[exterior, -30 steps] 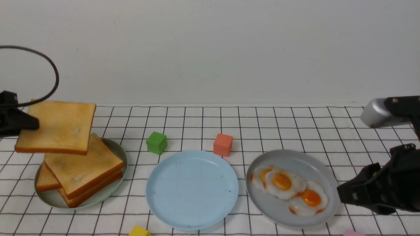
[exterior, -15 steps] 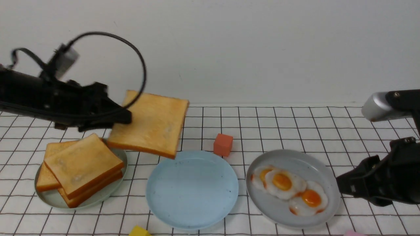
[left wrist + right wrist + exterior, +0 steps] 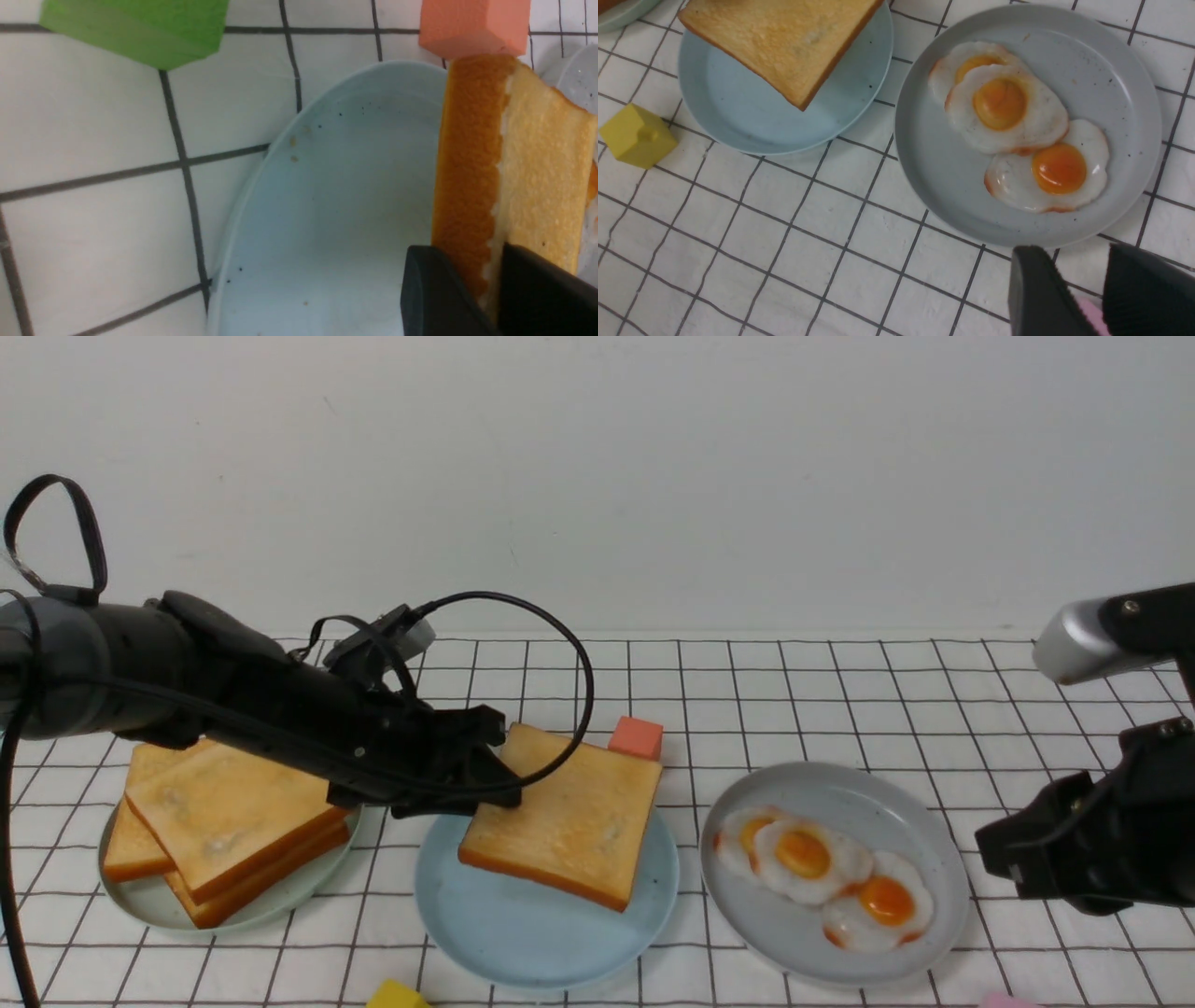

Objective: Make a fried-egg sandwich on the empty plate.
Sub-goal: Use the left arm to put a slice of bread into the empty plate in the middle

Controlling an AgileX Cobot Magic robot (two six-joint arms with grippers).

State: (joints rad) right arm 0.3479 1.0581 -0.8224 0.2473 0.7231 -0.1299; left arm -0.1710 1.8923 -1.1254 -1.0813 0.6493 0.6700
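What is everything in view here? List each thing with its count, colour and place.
sky-blue plate: one, middle
pale green plate: one, left
grey plate: one, right
held toast slice: one, golden-brown, over the sky-blue plate
stacked toast: three slices showing, golden-brown, on the pale green plate
fried eggs: three, white and orange, overlapping on the grey plate
orange cube: one, behind the sky-blue plate
green cube: one, seen only in the left wrist view
yellow cube: one, near edge
cloth: white, black grid
left gripper: black, shut on the held toast slice
right gripper: black, open, beside the grey plate
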